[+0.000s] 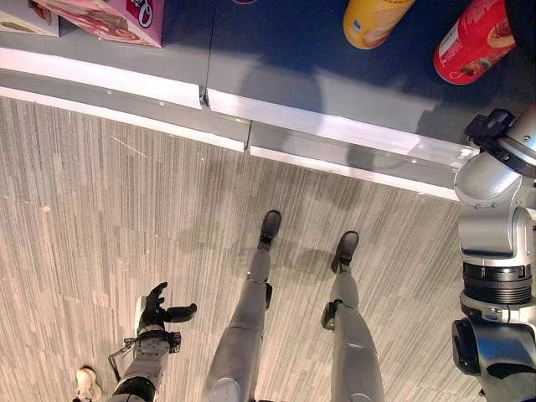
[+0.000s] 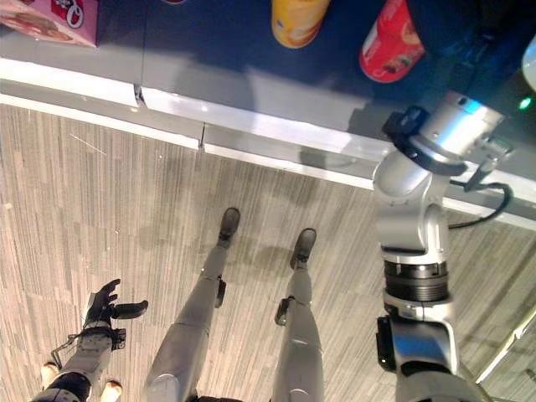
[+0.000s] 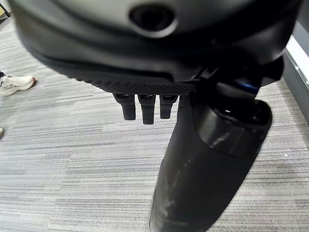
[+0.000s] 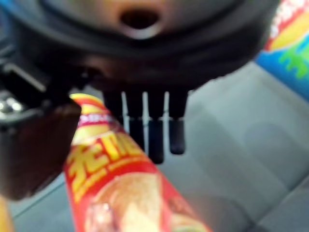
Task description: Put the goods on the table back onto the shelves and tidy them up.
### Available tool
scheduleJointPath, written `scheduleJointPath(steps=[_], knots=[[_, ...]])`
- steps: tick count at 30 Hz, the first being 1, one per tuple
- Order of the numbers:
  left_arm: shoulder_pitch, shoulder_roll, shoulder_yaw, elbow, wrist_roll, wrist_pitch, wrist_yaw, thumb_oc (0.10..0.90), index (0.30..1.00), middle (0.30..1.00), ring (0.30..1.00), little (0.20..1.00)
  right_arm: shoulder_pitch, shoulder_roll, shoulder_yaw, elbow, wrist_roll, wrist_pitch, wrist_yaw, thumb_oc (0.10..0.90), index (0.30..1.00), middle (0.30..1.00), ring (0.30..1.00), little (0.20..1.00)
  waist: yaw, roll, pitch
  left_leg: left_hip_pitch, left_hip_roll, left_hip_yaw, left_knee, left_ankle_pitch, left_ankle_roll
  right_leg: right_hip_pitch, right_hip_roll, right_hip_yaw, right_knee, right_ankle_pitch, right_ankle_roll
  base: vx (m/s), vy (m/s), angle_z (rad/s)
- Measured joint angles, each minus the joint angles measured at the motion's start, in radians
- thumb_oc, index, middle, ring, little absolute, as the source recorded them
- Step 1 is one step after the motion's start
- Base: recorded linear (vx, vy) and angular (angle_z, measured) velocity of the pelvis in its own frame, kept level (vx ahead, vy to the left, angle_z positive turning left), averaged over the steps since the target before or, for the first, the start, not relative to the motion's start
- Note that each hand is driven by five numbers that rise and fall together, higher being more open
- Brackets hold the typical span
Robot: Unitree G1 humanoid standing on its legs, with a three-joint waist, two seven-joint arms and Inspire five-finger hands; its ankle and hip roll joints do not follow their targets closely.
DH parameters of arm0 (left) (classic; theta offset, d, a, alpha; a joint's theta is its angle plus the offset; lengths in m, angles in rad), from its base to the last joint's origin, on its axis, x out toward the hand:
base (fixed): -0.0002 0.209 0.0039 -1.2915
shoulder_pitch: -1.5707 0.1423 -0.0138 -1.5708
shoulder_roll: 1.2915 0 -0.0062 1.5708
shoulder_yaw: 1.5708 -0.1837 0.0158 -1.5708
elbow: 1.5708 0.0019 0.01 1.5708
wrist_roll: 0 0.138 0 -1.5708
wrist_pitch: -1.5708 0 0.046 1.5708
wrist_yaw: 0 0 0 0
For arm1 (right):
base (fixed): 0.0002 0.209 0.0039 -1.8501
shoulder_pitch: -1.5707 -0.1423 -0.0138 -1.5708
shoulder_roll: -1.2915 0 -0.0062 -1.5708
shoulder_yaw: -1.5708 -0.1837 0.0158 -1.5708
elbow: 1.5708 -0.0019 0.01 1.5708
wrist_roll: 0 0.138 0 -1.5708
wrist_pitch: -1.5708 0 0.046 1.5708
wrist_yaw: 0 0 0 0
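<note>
My right hand [image 4: 145, 72] reaches out over the grey tabletop [image 1: 276, 75] to the red canister [image 1: 473, 40].

Seen from my right wrist, my fingers [image 4: 155, 130] are right by the red canister, which stands upright between them and my thumb; whether they touch it I cannot tell. Just beside it on the tabletop stands a yellow canister [image 1: 373, 20], also upright, and a pink box [image 1: 113, 18] sits well apart, towards my left. My left hand [image 1: 159, 311] hangs low at my side over the striped grey floor [image 1: 109, 226], its fingers loose and its thumb [image 3: 203, 169] sticking out, gripping nothing. A person's pale shoe [image 3: 17, 83] rests on the floor near it.
</note>
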State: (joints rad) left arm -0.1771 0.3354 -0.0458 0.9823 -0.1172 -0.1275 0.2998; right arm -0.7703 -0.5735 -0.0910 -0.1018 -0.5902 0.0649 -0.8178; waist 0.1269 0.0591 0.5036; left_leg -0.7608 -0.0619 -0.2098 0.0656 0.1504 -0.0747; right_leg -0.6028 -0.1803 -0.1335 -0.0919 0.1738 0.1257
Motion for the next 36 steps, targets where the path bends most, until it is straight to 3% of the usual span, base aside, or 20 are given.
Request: scheduleJointPath(steps=[1, 2, 8, 28, 36], knots=[[-0.019, 0.0, -0.012, -0.013, 0.0, -0.006, 0.002, 0.8, 0.9, 0.9, 0.9, 0.9, -0.036, -0.009, -0.01, -0.016, -0.023, 0.012, -0.012, 0.4, 0.3, 0.3, 0.3, 0.3, -0.01, 0.012, 0.001, -0.022, -0.007, 0.004, -0.002, 0.002, 0.002, -0.023, -0.003, 0.003, 0.0, 0.002, 0.005, 0.01, 0.055, 0.04], [-0.094, 0.008, -0.034, 0.038, -0.006, 0.029, 0.007, 0.8, 0.9, 0.9, 0.9, 0.9, -0.048, 0.006, -0.025, -0.049, -0.032, 0.018, -0.03, 0.4, 0.3, 0.3, 0.3, 0.3, -0.005, 0.024, 0.005, -0.042, -0.01, 0.007, -0.003, 0.009, 0.006, -0.043, -0.007, 0.003, 0.0, 0.01, 0.01, 0.01, 0.055, 0.03], [-0.163, -0.006, -0.04, -0.015, -0.015, -0.007, 0.017, 0.8, 0.9, 0.9, 0.9, 0.9, -0.098, 0.035, -0.036, -0.065, -0.032, 0.057, -0.063, 0.4, 0.3, 0.3, 0.3, 0.3, -0.033, 0.025, 0.005, -0.059, -0.033, 0.023, -0.002, 0.016, 0.011, -0.06, -0.034, 0.006, 0.0, 0.012, 0.02, 0.0, 0.01, 0.02], [-0.164, -0.006, -0.041, 0.002, -0.036, 0.004, 0.016, 0.8, 0.9, 0.9, 0.9, 0.9, -0.099, 0.047, -0.061, -0.101, -0.032, 0.077, -0.068, 0.4, 0.3, 0.3, 0.3, 0.3, -0.031, 0.035, 0.002, -0.052, -0.035, 0.068, 0.016, 0.017, 0.011, -0.06, -0.04, 0.048, 0.0, 0.022, 0.029, 0.0, 0.006, -0.02], [-0.165, -0.006, -0.041, 0.002, -0.036, 0.005, 0.018, 0.8, 0.9, 0.9, 0.9, 0.9, -0.082, 0.084, -0.032, -0.112, -0.027, 0.062, -0.067, 0.4, 0.3, 0.3, 0.3, 0.3, -0.054, 0.038, 0.0, -0.087, -0.037, 0.083, 0.033, 0.016, 0.011, -0.1, -0.043, 0.059, 0.02, 0.027, 0.03, -0.02, 0.007, -0.03]])
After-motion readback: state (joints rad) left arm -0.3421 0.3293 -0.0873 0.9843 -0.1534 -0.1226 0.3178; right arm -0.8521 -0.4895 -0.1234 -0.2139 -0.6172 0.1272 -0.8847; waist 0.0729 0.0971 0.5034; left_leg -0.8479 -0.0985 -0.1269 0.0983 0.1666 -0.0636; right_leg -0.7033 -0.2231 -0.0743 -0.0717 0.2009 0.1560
